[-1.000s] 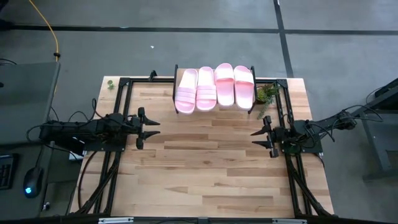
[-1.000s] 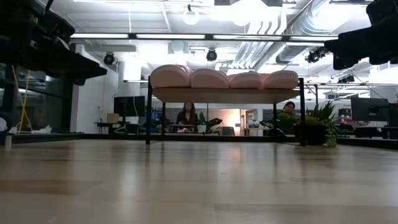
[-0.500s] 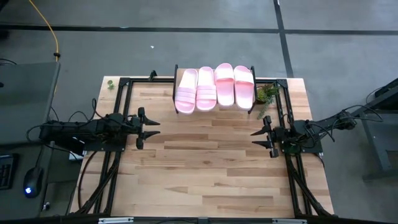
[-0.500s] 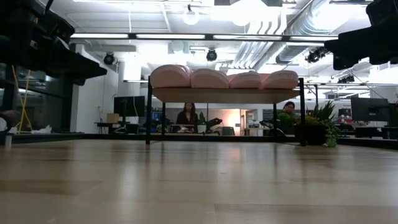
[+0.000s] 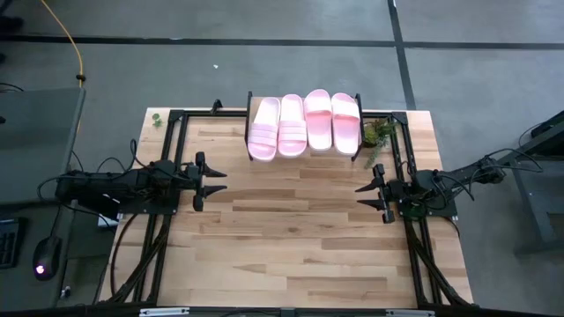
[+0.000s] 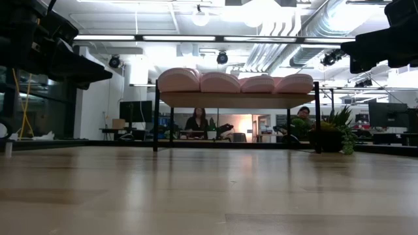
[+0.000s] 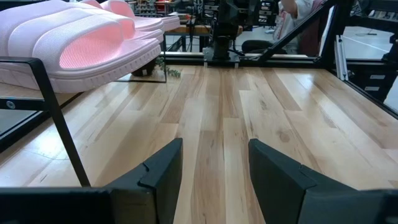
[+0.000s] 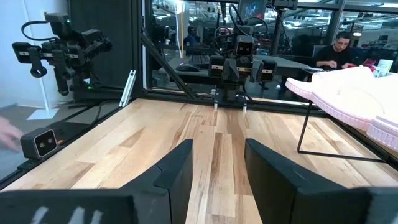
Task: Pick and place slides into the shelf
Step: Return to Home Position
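Note:
Several pale pink slides (image 5: 304,124) lie side by side by their soles on the shelf (image 5: 249,114), a low rack with black legs at the table's far edge. The low view shows their ends (image 6: 234,82) in a row on the plank. My left gripper (image 5: 216,180) hovers open at the table's left side, well short of the shelf; its wrist view shows the nearest slide (image 7: 81,50) overhanging the rack. My right gripper (image 5: 364,195) hovers open at the table's right side, and its wrist view catches a slide (image 8: 348,93) on the rack.
A small green plant (image 5: 379,134) stands just right of the shelf at the far right corner. Black frame rails (image 5: 169,141) run along the table's left and right sides. Bare wood (image 5: 291,229) stretches between the arms. People sit in the room beyond (image 6: 196,123).

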